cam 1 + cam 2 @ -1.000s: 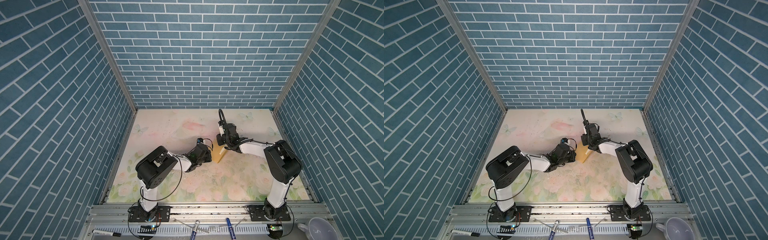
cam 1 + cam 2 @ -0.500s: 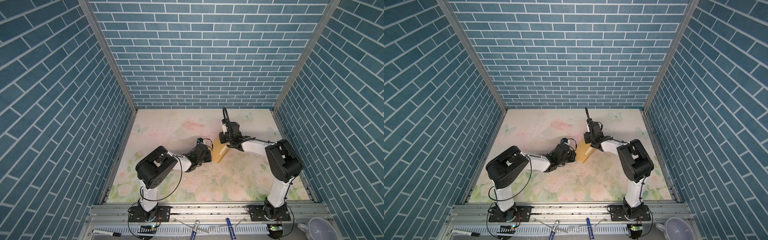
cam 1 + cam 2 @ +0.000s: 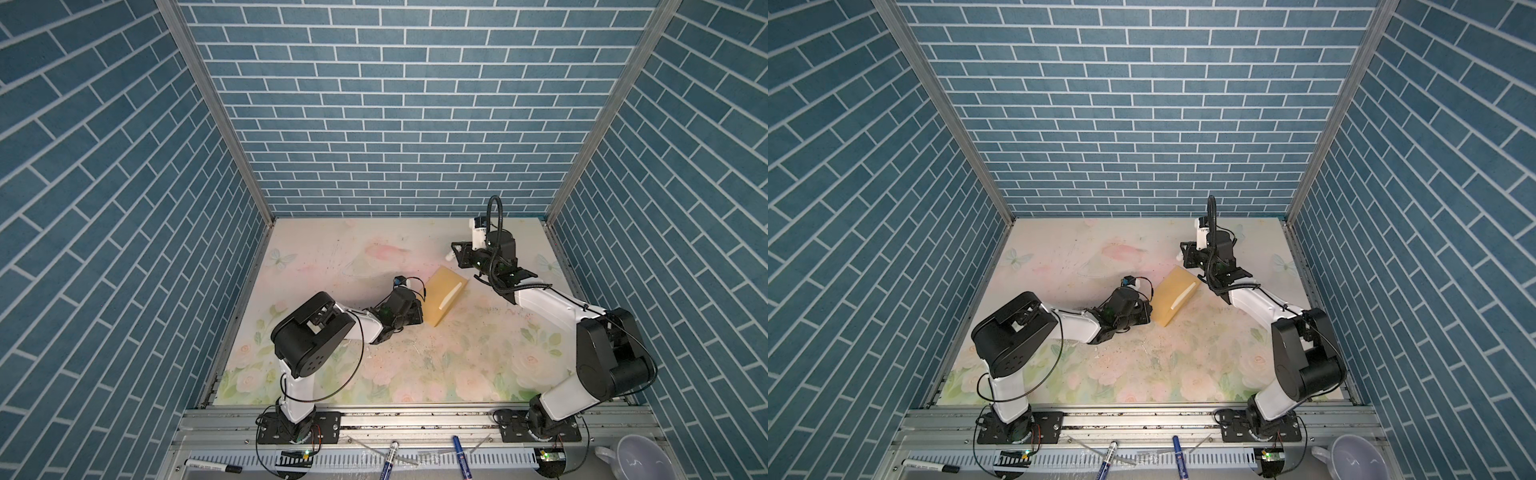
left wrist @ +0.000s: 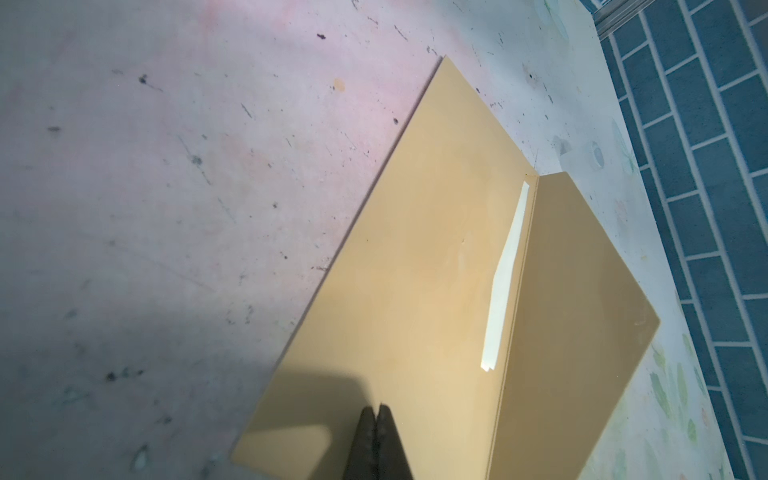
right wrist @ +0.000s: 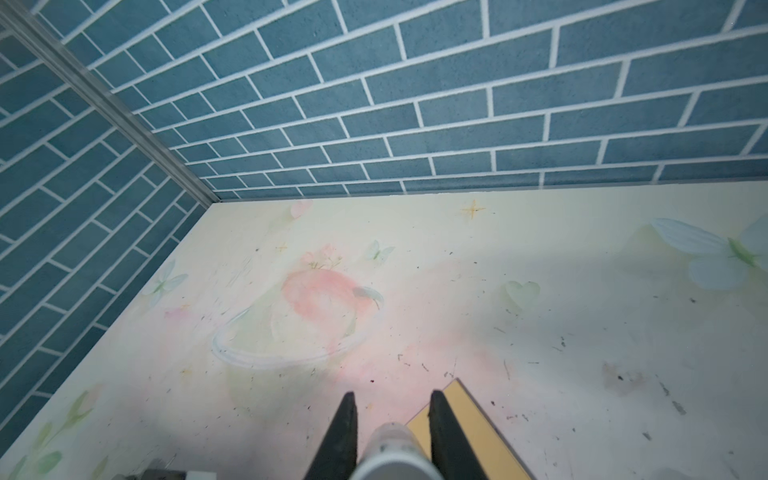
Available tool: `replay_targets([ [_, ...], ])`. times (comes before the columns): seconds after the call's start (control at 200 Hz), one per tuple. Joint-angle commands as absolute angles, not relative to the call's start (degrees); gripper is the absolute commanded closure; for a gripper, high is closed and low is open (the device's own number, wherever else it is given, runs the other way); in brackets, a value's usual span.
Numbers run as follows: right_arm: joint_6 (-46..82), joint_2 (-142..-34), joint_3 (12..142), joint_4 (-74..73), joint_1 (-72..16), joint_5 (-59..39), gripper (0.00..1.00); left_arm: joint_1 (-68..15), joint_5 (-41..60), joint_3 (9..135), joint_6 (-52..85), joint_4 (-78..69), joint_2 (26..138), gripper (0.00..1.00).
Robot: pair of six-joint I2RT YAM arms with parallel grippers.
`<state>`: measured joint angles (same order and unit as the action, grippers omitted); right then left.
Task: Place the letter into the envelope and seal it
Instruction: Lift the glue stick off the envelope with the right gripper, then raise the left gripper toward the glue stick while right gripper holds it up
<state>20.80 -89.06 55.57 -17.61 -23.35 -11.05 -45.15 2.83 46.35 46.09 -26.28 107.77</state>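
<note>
The tan envelope lies slantwise in mid-table, and its corner shows in the right wrist view. In the left wrist view the envelope has its flap half raised. A thin cream strip shows on it beside the flap's fold. My left gripper is shut, its tips resting on the envelope's near end. My right gripper hangs beyond the envelope's far corner, shut on a white stick.
Blue brick walls close in the floral table on three sides. On the front rail lie a black marker and two blue pens. A white cup stands at the front right.
My right gripper has drawn back from the envelope's far edge toward the back right, still holding the white stick. The left gripper and the envelope have stayed put.
</note>
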Motion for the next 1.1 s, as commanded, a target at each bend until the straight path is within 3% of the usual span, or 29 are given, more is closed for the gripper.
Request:
replay_targets([
  [0.0, 23.55, -85.95, 51.75, -22.74, -23.47, -15.52, 1.0, -45.17, 4.21, 45.5, 44.89, -15.92, 106.19, 1.0],
  [0.085, 23.14, -83.99, 49.63, -25.46, -23.51, -15.82, 1.0, -45.18, 4.48, 47.65, 43.66, -15.0, 102.45, 0.94],
  [0.32, 20.95, -79.1, 43.29, -35.24, -23.53, -16.15, 1.0, -45.09, 4.45, 50.24, 42.6, -14.2, 89.8, 0.62],
  [0.435, 19.86, -77.55, 40.38, -41.25, -23.56, -16.61, 1.0, -45.08, 5.93, 47.33, 47.25, -19.57, 84.37, 0.39],
  [0.505, 19.06, -77.09, 38.62, -45.54, -23.55, -16.85, 1.0, -44.91, 7.1, 44.95, 51.74, -24.64, 82.1, 0.31],
  [0.74, 14.99, -76.47, 33.52, -58.0, -24.3, -16.61, 1.0, -44.56, 8.74, 40.96, 69.91, -37.52, 79.8, 0.15],
  [1.095, 6.38, -76.46, 29.76, -64.83, -27.04, -15.47, 1.0, -44.38, 8.82, 40.43, 75.25, -39.64, 80.26, 0.0],
])
